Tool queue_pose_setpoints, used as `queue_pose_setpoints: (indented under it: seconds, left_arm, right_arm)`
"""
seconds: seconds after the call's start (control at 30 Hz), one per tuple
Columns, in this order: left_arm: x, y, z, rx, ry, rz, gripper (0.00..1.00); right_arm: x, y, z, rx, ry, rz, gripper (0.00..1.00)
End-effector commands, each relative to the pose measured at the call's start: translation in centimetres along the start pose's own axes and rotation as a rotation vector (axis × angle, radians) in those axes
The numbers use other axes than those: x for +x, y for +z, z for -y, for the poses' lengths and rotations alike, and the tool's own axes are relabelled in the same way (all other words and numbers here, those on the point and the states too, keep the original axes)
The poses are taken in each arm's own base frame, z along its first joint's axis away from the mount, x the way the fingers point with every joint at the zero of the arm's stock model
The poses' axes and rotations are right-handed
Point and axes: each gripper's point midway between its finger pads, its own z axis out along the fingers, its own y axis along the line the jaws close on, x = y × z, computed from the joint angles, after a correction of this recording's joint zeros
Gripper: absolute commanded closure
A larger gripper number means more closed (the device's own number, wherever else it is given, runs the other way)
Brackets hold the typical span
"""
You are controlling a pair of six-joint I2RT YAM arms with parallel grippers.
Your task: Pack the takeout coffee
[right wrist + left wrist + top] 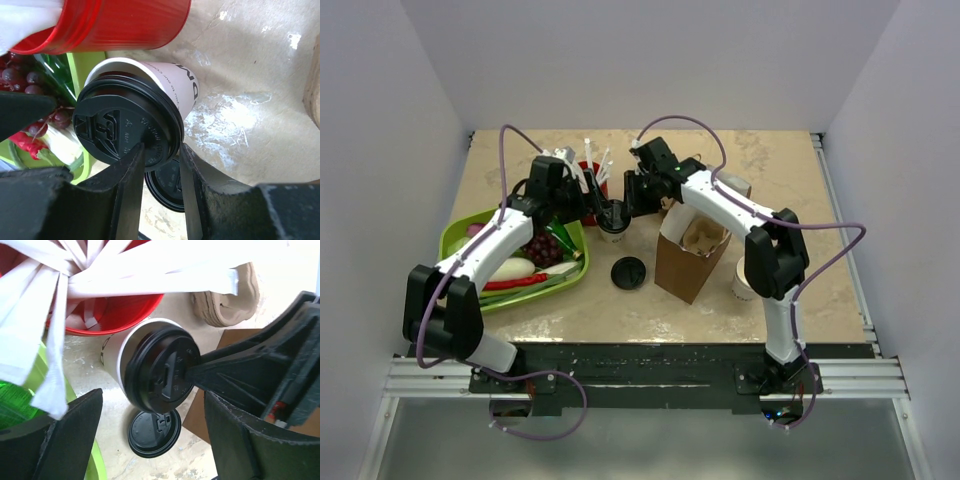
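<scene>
In the right end effector sits the takeout coffee's lid.

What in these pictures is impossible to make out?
- Takeout coffee: contents, every view; its black lid covers them.
- Coffee's base: both wrist views, hidden behind the lid.
- Printing on the coffee: right wrist view, wraps out of sight.
- White cup: top view, mostly behind the right arm.
- Paper bag: inside bottom, top view, hidden under the cup carrier.
</scene>
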Motion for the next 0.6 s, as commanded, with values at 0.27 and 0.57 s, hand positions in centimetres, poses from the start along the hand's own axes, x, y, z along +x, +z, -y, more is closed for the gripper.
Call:
queue_pose_setpoints:
  seconds: [0.27,0.57]
  left_arm:
    - [0.9,1.4,-1.5,-0.011,0.011,-0.028,0.20]
    - [0.7,2.8,-1.6,0.002,-0.010,-0.023,0.27]
  right_arm:
    - [-2.5,-0.5,-1.2,-0.037,0.012,0.072,0.59]
    - [-2.2,-0.2,-1.4,-0.052,0.016,0.065,0.59]
